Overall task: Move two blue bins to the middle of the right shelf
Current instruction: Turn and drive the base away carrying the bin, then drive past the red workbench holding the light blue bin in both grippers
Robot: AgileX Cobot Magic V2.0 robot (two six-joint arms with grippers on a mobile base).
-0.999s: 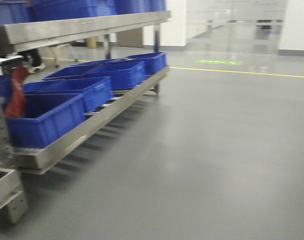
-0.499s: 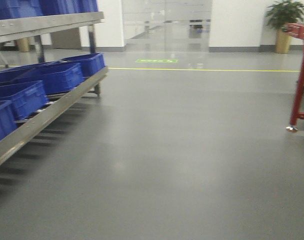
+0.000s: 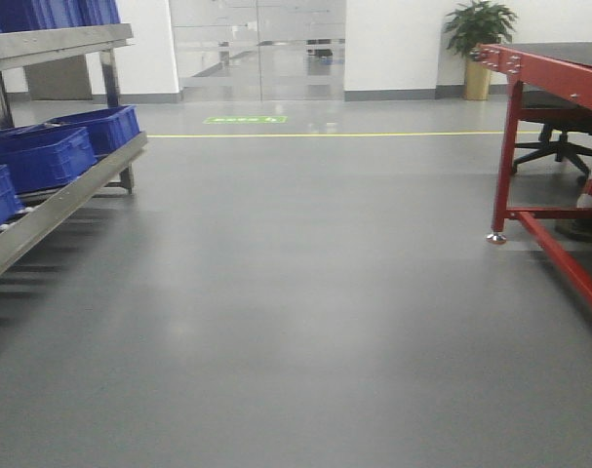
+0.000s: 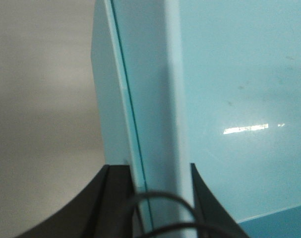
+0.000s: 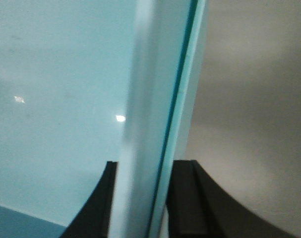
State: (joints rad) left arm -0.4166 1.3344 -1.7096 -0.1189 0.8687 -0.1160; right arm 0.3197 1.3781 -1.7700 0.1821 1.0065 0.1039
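The left pincer (image 4: 160, 171) is closed on the thick rim of the pale sky-blue rectangular plastic bins (image 4: 239, 89). One black finger (image 4: 115, 198) sits on the outer wall and the other inside. The right pincer (image 5: 146, 166) clamps the opposite rim in the same way. In both wrist views a thin dark seam runs along the rim between two pale walls lying one against the other, so the tubs look nested. Bare floor shows past each outer wall. A black cable (image 4: 162, 197) loops across the left pincer.

In the front view, the smooth grey floor (image 3: 305, 292) stretches wide between two edges. On the left is the slanted front rail of a stainless-steel rack (image 3: 61, 200) carrying dark-blue ribbed crates (image 3: 47, 156). On the right are the leg and low rail of a red steel-framed counter (image 3: 511, 146). A yellow floor line (image 3: 374, 135) crosses the far end. A black office chair (image 3: 559, 136) stands behind the red frame.
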